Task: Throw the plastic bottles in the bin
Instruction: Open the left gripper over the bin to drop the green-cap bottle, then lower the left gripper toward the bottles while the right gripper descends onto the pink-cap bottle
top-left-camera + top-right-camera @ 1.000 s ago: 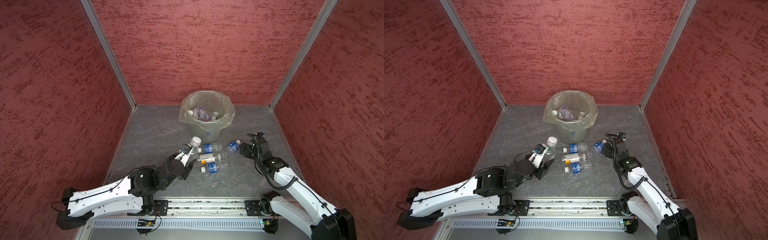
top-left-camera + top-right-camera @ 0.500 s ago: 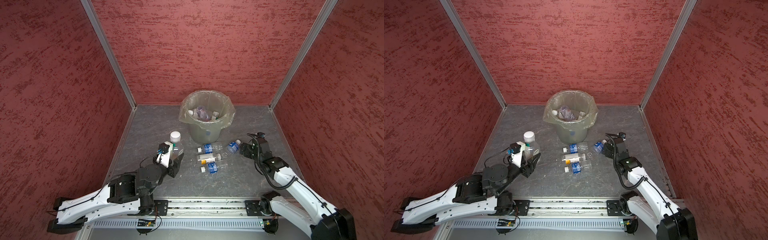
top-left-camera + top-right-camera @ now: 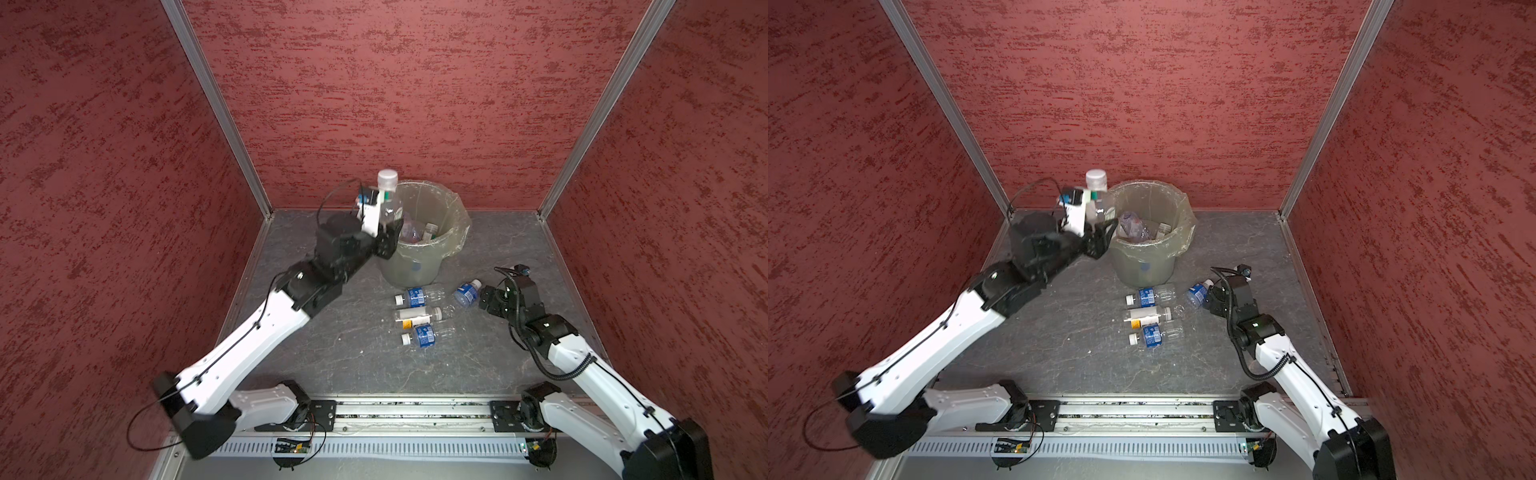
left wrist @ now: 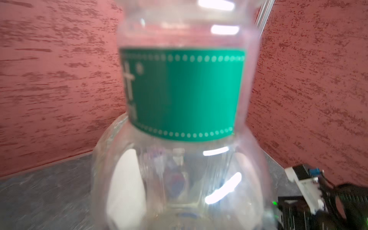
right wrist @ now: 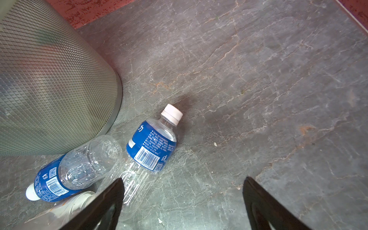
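My left gripper (image 3: 388,228) is raised at the left rim of the bin (image 3: 411,266), shut on an upright clear bottle (image 3: 388,203) with a green label and a white cap. That bottle (image 4: 183,95) fills the left wrist view and hides the jaws. Other bottles (image 3: 415,232) lie inside the bin. Several bottles lie on the floor in front of it: two blue-labelled (image 3: 419,296) (image 3: 424,334), one white and yellow (image 3: 417,316), and another blue-labelled bottle (image 5: 153,143). My right gripper (image 5: 183,179) stands open low over that last bottle's clear base, empty.
Red textured walls close in the grey stone floor (image 3: 353,357) on three sides. The arms' rail (image 3: 399,411) runs along the front edge. The bin's mesh side (image 5: 49,89) stands close beside the floor bottles.
My left arm has lifted the green-labelled bottle from low over the floor, swung left, then up and back to the bin's rim. The right arm and the floor bottles have not moved.
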